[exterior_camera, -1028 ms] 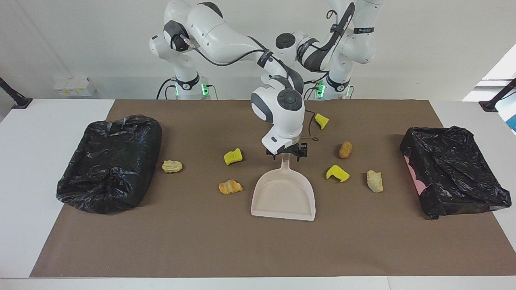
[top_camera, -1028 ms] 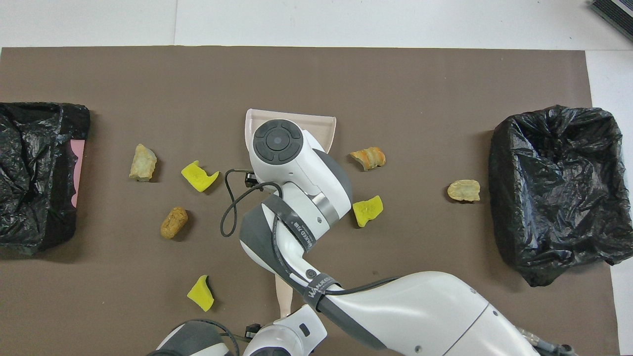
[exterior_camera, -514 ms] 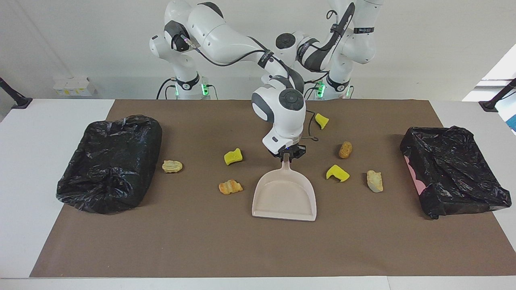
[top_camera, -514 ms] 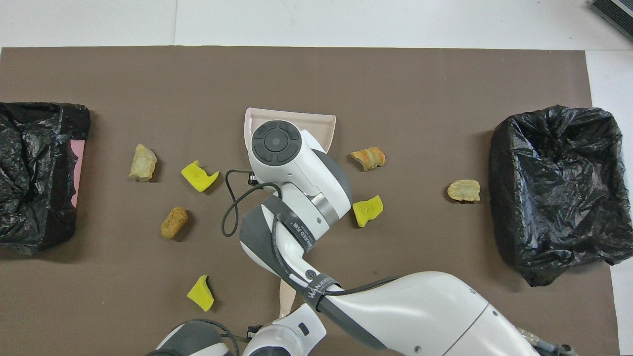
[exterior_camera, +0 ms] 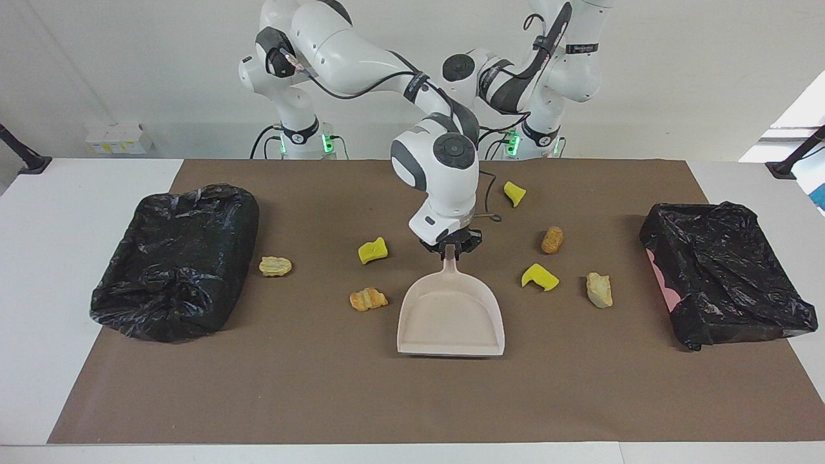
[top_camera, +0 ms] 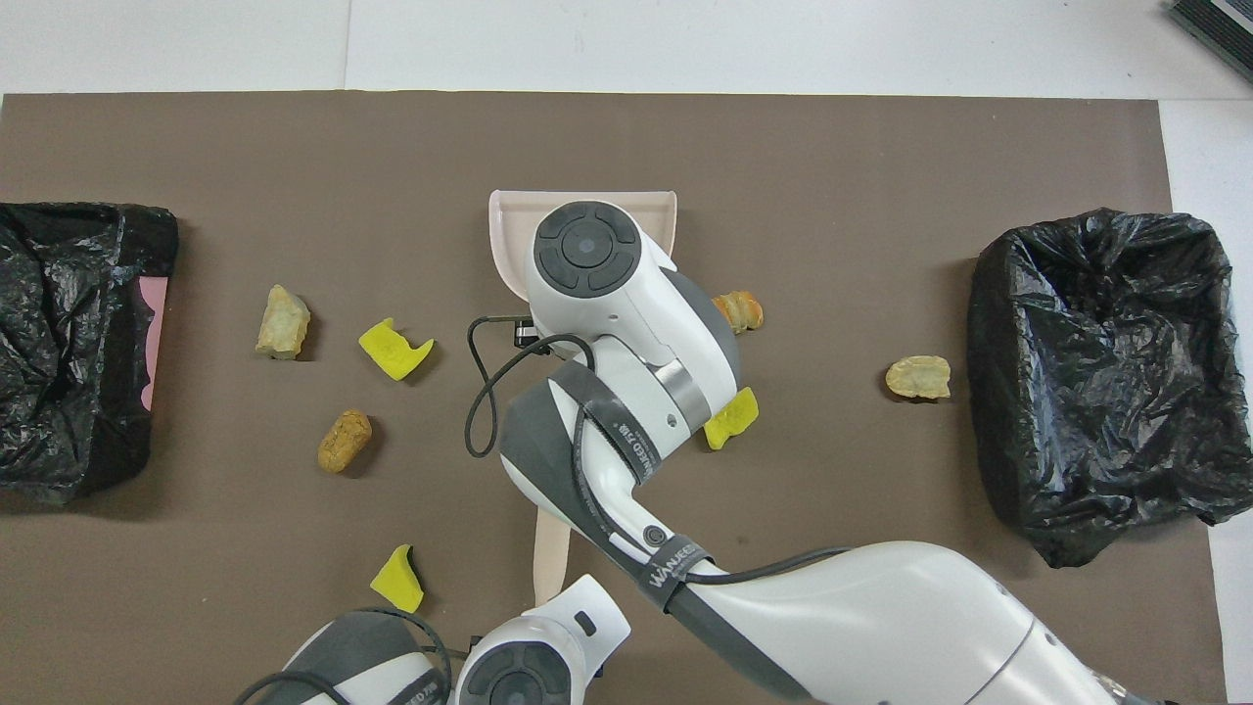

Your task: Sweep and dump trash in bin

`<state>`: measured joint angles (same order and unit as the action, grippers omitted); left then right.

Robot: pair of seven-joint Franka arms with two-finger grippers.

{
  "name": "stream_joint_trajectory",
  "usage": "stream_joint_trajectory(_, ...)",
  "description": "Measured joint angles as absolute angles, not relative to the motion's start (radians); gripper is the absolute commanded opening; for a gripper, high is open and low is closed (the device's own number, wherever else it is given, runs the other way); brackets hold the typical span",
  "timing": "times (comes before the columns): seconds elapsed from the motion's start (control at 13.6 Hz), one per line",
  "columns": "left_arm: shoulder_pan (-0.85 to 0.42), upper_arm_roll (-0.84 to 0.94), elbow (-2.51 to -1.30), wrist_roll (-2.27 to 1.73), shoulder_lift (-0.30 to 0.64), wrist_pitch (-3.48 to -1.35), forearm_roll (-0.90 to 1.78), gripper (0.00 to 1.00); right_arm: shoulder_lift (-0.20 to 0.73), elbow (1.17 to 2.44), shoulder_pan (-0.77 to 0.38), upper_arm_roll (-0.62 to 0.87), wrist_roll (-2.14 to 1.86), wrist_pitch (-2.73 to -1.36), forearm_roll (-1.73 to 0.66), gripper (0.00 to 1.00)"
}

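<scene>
My right gripper (exterior_camera: 449, 248) is shut on the handle of the beige dustpan (exterior_camera: 451, 316), whose mouth points away from the robots. In the overhead view the right hand covers most of the dustpan (top_camera: 504, 230). Trash lies around it: yellow sponge pieces (exterior_camera: 373, 250) (exterior_camera: 540, 277) (exterior_camera: 514, 193), an orange-brown lump (exterior_camera: 368, 299), a tan lump (exterior_camera: 275, 265), a brown lump (exterior_camera: 552, 240) and a beige lump (exterior_camera: 599, 290). My left gripper (top_camera: 550, 612) is low in the overhead view, shut on the beige brush (top_camera: 550, 548). Only a narrow part of the brush shows.
Black-bag-lined bins (top_camera: 1101, 372) stand at both ends of the brown mat: one at the right arm's end (exterior_camera: 174, 258), one at the left arm's end (exterior_camera: 728, 277) (top_camera: 69, 343). The right arm stretches over the mat's middle.
My right gripper closed on the dustpan handle, then raised it a little and shifted it toward the right arm's end. The brush part under my left hand also shifted.
</scene>
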<state>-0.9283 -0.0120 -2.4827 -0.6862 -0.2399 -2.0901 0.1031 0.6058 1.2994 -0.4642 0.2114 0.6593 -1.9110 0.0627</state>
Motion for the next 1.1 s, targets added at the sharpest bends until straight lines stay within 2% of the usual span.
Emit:
stream_joint_trajectory(0.22,-0.809,-0.019,-2.419,-0.59,-0.258,-1.992,0.089,0.0,0.583,1.305,-0.433,0.211,0.426,-1.902,0.063,0.0)
stream_joint_trajectory(0.59,-0.541,-0.027,-2.372,-0.406,-0.307,-1.959,-0.011,0.0,0.539,1.382,-0.397,0.212,0.013,-1.887,0.062,0.0)
stream_joint_trajectory(0.88,-0.359,-0.027,-2.354,-0.33,-0.286,-1.98,-0.071,0.0,0.482,1.497,-0.387,0.212,-0.224,-1.875,0.062,0.0)
stream_joint_trajectory(1.1,-0.191,-0.028,-2.288,-0.147,-0.221,-2.013,-0.079,0.0,0.431,1.583,-0.389,0.214,-0.425,-1.856,0.063,0.0)
